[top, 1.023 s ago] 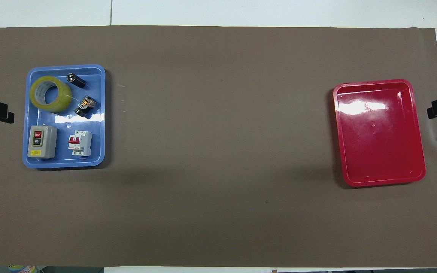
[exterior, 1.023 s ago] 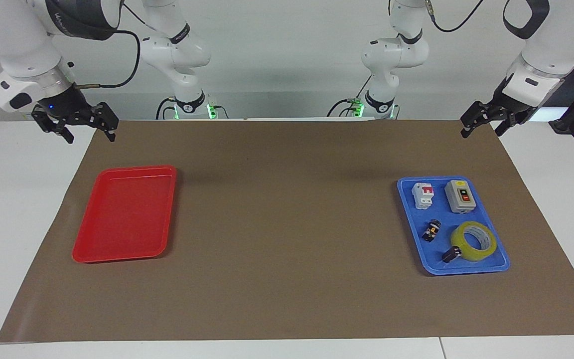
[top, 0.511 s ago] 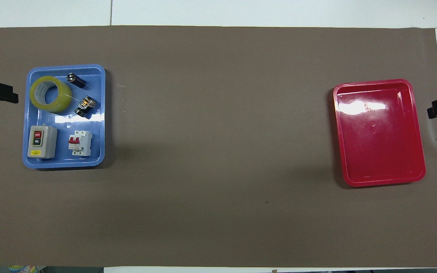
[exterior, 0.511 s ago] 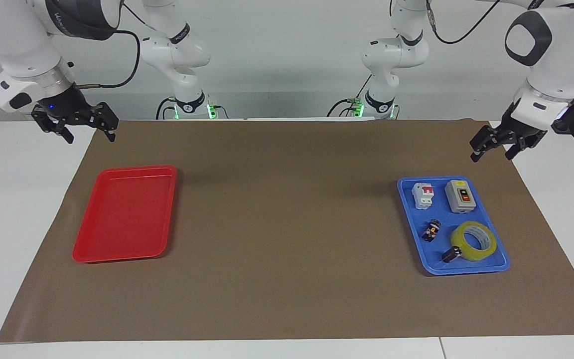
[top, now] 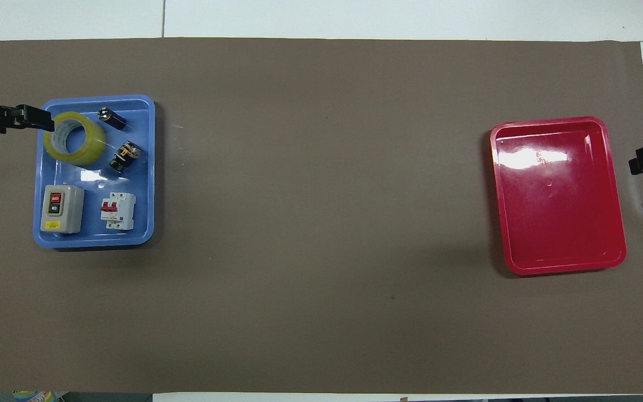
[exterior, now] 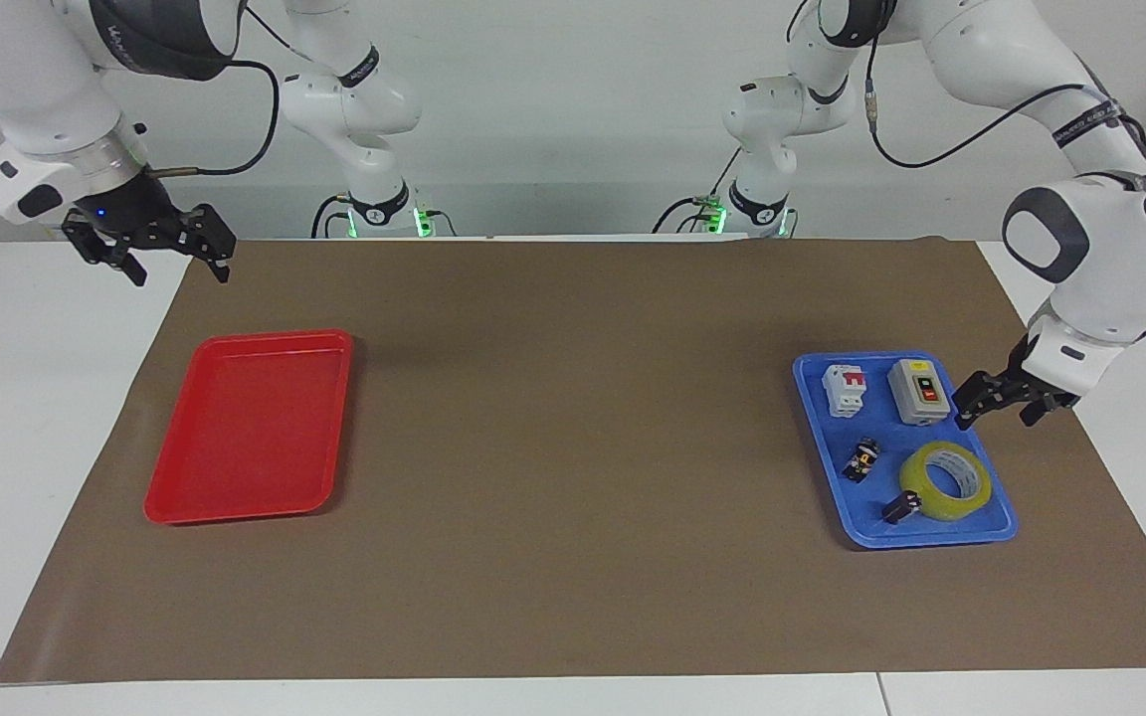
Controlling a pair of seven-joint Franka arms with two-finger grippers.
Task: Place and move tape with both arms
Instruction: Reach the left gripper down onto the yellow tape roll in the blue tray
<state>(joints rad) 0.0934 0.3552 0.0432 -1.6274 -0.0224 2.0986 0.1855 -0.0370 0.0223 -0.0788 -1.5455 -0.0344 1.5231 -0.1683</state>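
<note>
Moved: left gripper (exterior: 1003, 407) dropped from table edge to blue plastic tray (exterior: 832, 497), jaws open, empty | facing: translucent yellow tape roll (exterior: 946, 481) untouched in tray; right gripper (exterior: 163, 251) waits open | overhead: red plastic tray (top: 557, 262) empty; everything left.

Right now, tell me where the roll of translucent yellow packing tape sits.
The yellow tape roll lies flat in the blue plastic tray at the left arm's end of the table, farther from the robots than the grey switch box, beside a small black part.
</note>
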